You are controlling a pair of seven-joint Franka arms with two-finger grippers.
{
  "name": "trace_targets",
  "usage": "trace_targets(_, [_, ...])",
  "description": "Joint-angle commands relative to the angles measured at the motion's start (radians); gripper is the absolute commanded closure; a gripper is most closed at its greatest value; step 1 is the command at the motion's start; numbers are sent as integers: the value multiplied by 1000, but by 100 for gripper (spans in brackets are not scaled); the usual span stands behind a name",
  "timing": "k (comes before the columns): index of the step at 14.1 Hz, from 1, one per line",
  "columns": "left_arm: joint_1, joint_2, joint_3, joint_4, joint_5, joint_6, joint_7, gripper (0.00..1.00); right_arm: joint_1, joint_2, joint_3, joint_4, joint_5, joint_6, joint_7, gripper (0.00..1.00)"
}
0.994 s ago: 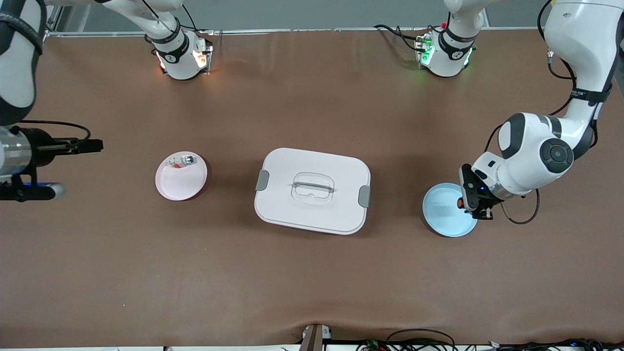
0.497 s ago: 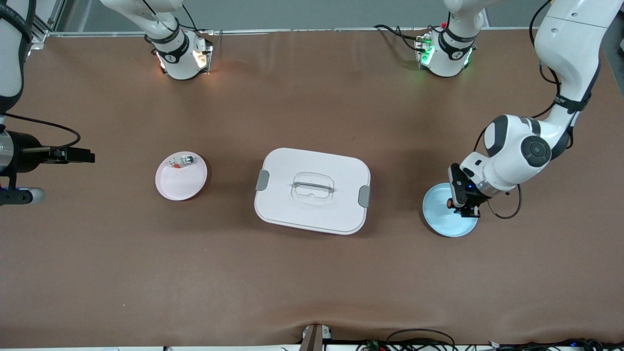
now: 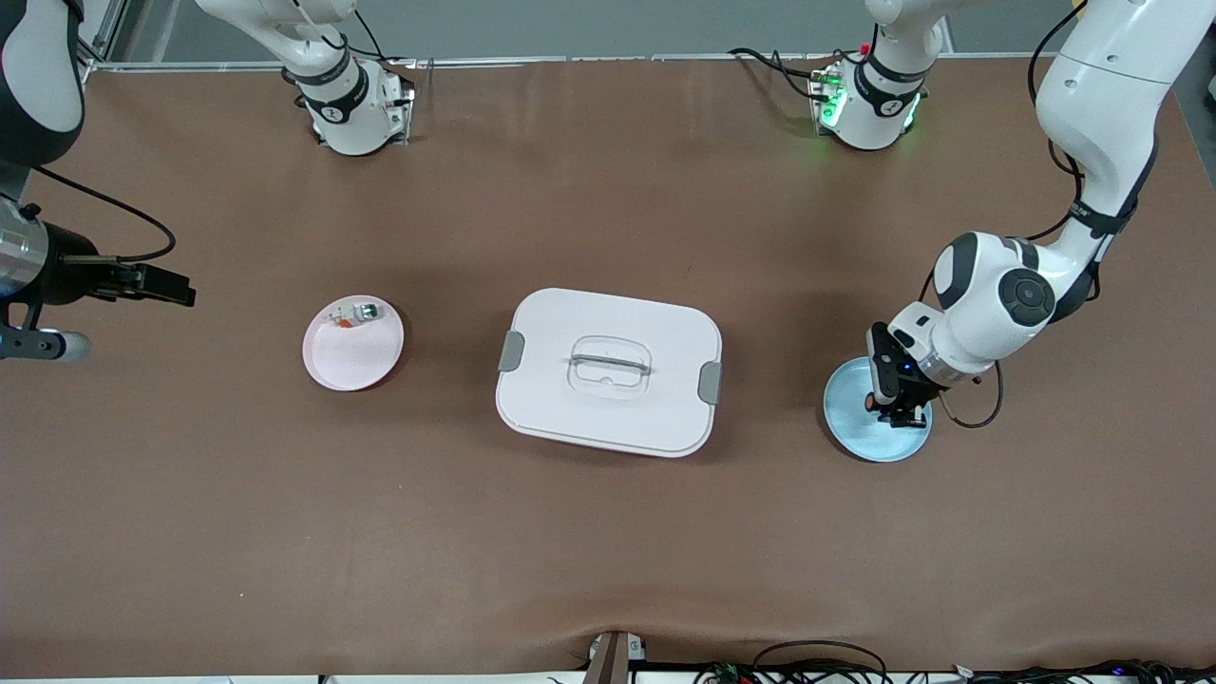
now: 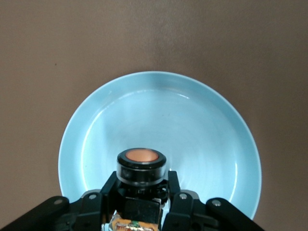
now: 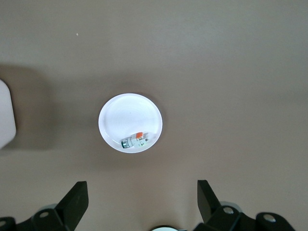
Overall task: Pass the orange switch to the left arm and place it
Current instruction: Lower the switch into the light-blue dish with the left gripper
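Orange-buttoned, the tiny black orange switch [image 4: 141, 168] sits clamped in my left claw [image 3: 898, 407] over the pale blue round plate [image 3: 855, 423]. My right claw [image 3: 152, 283] waits, fingers apart. Left to do: set the switch down on the plate and let go.

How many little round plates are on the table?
2. A pink plate sits toward the right arm's end, with a whitish switch on it. A blue plate sits toward the left arm's end, under the left gripper.
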Motion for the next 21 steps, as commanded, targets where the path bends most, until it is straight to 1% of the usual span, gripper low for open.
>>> trace_targets(1, [13,16,-6,-5,32,41,9,100,-6,-48,11,-32,17,19,43,0])
trace_targets(3, [14,24,-6,-2,33,45,6,100,-9,-48,11,-23,17,13,24,0])
trace_targets(6, [17,36,-6,-2,33,61,-3,100,-15,-72,4,-23,20,5,-88,0])
trace_targets(7, [17,36,-6,-2,33,65,-3,100,-14,-77,4,-23,26,-1,-82,0])
trace_targets(9, [17,44,2,-2,33,65,-5,96,-14,-88,-1,-23,29,16,-82,0])
trace_targets(13, [16,47,3,-3,33,65,-9,95,-15,-97,3,-25,32,30,-95,0])
trace_targets(14, [16,53,3,-3,33,65,-12,90,-12,-97,7,-22,19,33,-96,0])
trace_targets(15, [16,53,3,-3,33,65,-18,82,-12,-95,8,-14,17,30,-96,0])
trace_targets(16, [16,53,3,-3,33,65,-23,54,-12,-95,8,-5,18,24,-86,0])
trace_targets(17, [16,49,3,-2,34,65,-22,1,-14,-95,10,3,25,19,-91,0])
trace_targets(20, [16,21,0,0,40,64,-29,0,-18,-100,5,12,31,18,-98,0])
trace_targets(21, [23,3,0,-6,39,61,-70,0,-18,-101,5,12,31,19,-102,0])
